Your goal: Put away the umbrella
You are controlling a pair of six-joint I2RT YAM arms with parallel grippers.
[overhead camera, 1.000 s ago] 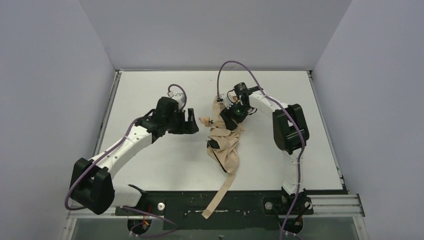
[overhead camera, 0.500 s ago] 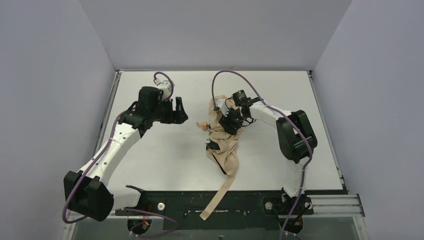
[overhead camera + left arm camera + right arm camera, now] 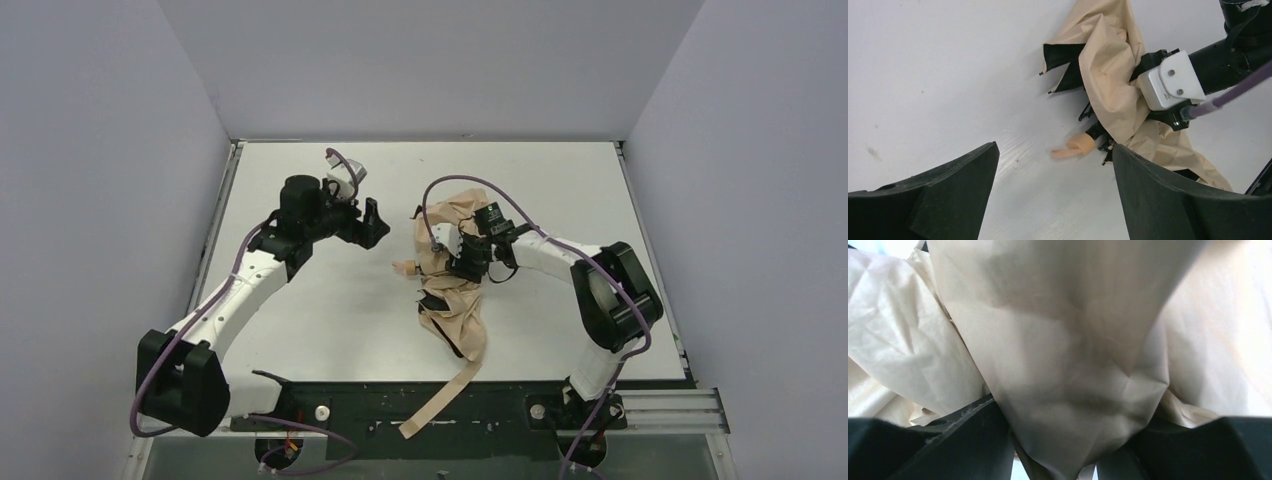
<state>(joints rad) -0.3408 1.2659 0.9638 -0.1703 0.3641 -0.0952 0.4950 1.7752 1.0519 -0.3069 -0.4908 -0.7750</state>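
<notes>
I have the umbrella (image 3: 455,310) lying crumpled on the white desk (image 3: 320,330), a little right of the middle. Its beige fabric is bunched up, with black ribs (image 3: 1087,111) showing at the folds. The small tan handle (image 3: 1079,145) sticks out on the left side of the heap and rests on the desk. The tan strap (image 3: 440,395) trails from the near end of the bundle, and its tip lies over the black rail (image 3: 350,405) at the near edge.

My right fingers (image 3: 973,440) are buried in the middle part of the canopy. A fold of fabric hangs between them and touches both, but I cannot tell whether they really pinch it. My left fingers (image 3: 963,175) stand wide apart with nothing between them. They hover above the desk, left of the handle and clear of the umbrella.
</notes>
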